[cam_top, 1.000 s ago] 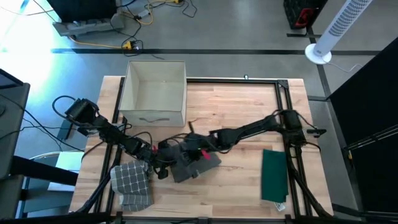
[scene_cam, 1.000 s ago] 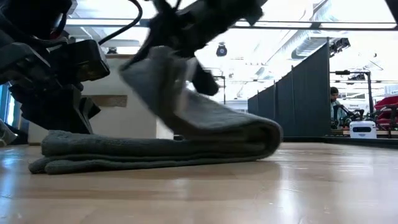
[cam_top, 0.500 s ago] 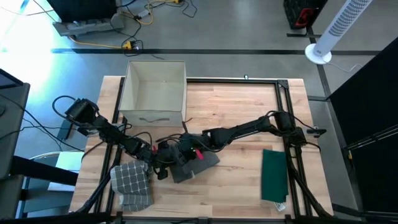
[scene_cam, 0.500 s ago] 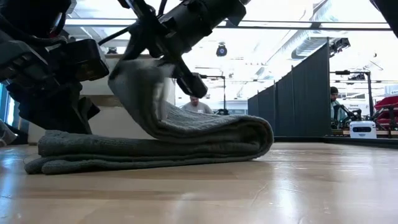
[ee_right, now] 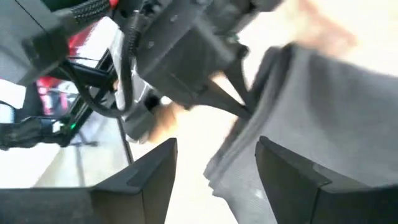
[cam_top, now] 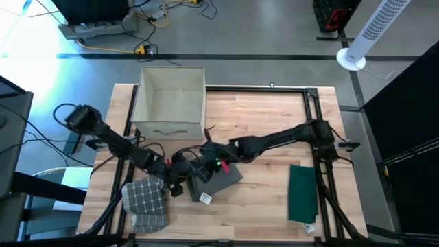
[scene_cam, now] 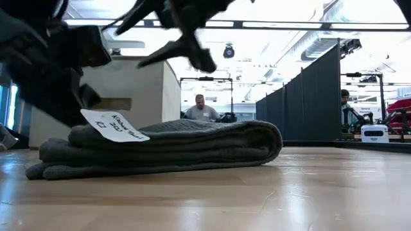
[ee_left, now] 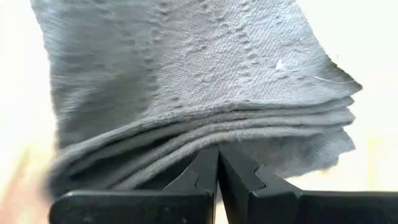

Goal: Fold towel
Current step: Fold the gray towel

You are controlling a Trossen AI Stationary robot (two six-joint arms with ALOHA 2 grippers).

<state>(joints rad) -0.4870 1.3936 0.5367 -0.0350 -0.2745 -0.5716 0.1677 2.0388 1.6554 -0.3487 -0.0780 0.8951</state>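
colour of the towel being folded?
Grey towel, ribbed weave; clearest in the left wrist view.

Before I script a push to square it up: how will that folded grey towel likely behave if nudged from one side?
The grey towel will probably buckle rather than slide as a block: its stacked layers look soft and sag at the edges. The top layer may shift, since the right gripper hangs open above it. The left gripper, shut on its edge, would likely anchor that side.

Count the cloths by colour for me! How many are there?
Grey: 1 — grey towel
Checked: 1 — checked cloth
Green: 1 — green cloth
Total: 3
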